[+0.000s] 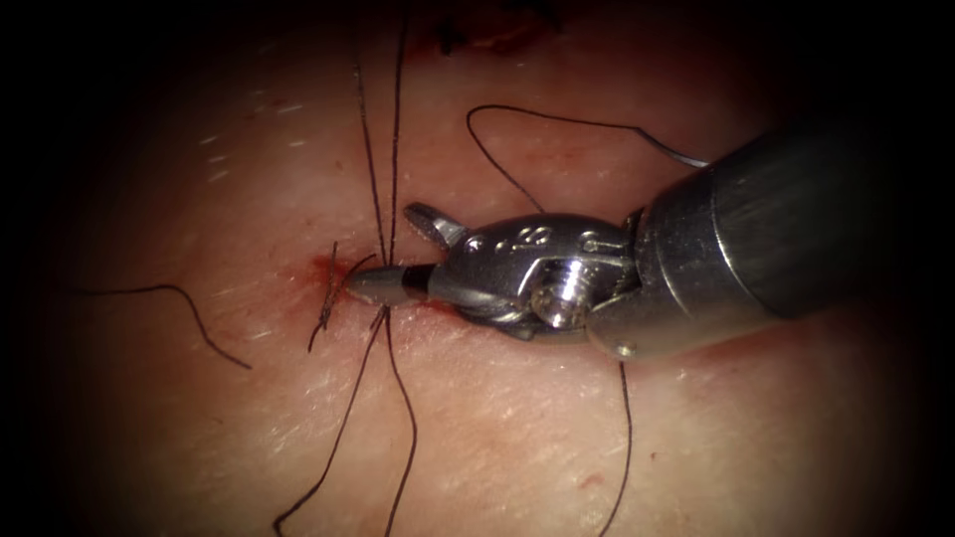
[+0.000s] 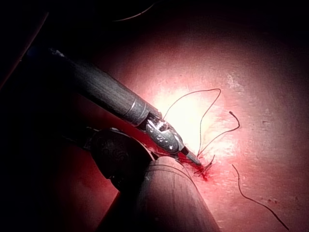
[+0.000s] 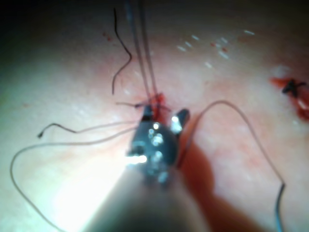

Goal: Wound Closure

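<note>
The right tool (image 1: 380,247) comes in from the right and its jaws stand open at a stitch (image 1: 333,283) in the tissue (image 1: 199,418). One jaw is raised and the other lies low, its tip at the stitch. Two thread strands (image 1: 383,149) rise straight up from the stitch and cross the low jaw just ahead of the raised one. The right tool grips nothing. In the right wrist view the same open tool (image 3: 164,115) sits at the stitch (image 3: 155,100). The left wrist view has the right tool (image 2: 193,157) touching the stitch, with the left arm's shaft (image 2: 164,198) close in front.
Red fluid (image 1: 320,267) stains the tissue around the stitch. A loose thread piece (image 1: 169,293) lies to the left. A thread loop (image 1: 557,117) arcs behind the right tool, and more strands (image 1: 398,428) trail toward the front. A second dark stitch (image 3: 291,87) sits farther along the cut.
</note>
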Controlling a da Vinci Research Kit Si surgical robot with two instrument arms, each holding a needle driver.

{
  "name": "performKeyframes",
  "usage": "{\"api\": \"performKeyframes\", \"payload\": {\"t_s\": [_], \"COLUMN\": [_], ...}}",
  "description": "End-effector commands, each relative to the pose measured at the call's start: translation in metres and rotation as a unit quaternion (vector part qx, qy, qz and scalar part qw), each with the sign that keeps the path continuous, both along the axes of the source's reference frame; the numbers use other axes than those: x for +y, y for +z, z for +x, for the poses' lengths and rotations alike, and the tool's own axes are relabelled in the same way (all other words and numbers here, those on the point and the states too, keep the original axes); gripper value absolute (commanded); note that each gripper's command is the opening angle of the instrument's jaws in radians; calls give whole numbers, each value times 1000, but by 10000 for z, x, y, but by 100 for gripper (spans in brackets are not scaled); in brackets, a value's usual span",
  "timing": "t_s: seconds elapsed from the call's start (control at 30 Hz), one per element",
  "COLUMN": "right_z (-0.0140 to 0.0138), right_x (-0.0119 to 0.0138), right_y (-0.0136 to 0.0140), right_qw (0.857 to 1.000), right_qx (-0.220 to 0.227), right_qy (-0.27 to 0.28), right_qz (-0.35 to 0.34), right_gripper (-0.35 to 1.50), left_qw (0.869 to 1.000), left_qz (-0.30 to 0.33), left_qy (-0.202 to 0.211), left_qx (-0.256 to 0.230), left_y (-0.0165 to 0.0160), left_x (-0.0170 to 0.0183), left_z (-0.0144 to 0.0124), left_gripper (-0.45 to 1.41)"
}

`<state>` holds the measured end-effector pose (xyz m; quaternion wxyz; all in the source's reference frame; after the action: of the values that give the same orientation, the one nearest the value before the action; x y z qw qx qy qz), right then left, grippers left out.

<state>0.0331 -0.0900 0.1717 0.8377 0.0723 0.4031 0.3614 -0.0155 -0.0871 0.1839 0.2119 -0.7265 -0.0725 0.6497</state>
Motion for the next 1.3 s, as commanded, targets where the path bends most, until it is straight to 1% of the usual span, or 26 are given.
{"api": "performKeyframes", "payload": {"t_s": [0.03, 0.3, 0.5, 0.7, 0.77, 0.83, 0.87, 0.97, 1.0, 1.03, 1.07, 1.1, 1.3], "right_z": [12, 27, 34, 47, 48, 45, 44, 40, 39, 38, 37, 35, 24], "right_x": [-12, -8, -3, -8, -9, -9, -9, -9, -9, -9, -9, -9, -1], "right_y": [-2, 1, 4, 10, 13, 14, 14, 11, 10, 10, 9, 8, -3], "right_qw": [1000, 1000, 1000, 1000, 1000, 1000, 1000, 999, 999, 999, 999, 999, 998], "right_qx": [6, 7, 9, 14, 15, 15, 20, 35, 37, 38, 40, 43, 51], "right_qy": [0, 7, 11, 7, 5, 5, -2, -20, -22, -24, -28, -27, -27], "right_qz": [2, 1, -1, -1, -1, -1, 0, -5, -8, -10, -16, -17, -14], "right_gripper": [148, 148, 148, 148, 148, 141, 135, 89, 69, 42, -1, -35, -35], "left_qw": [1000, 1000, 1000, 1000, 1000, 1000, 1000, 1000, 1000, 1000, 1000, 1000, 1000], "left_qz": [4, 2, 2, 2, 1, 1, 1, 1, 1, 1, 1, 1, -1], "left_qy": [0, 0, 0, 0, -2, 0, 0, 0, 0, 0, 0, 0, 1], "left_qx": [-1, -2, -2, -6, -7, -7, -7, -8, -8, -8, -8, -8, -9], "left_y": [1, 0, -2, -2, -3, -4, -4, -5, -6, -6, -6, -6, -6], "left_x": [-11, -8, -9, -6, -6, -7, -7, -8, -8, -8, -8, -9, -13], "left_z": [-8, -8, -10, -16, -18, -19, -19, -20, -20, -20, -20, -20, -21], "left_gripper": [-45, -45, -45, -45, -45, -45, -45, -45, -45, -45, -45, -45, -45]}}
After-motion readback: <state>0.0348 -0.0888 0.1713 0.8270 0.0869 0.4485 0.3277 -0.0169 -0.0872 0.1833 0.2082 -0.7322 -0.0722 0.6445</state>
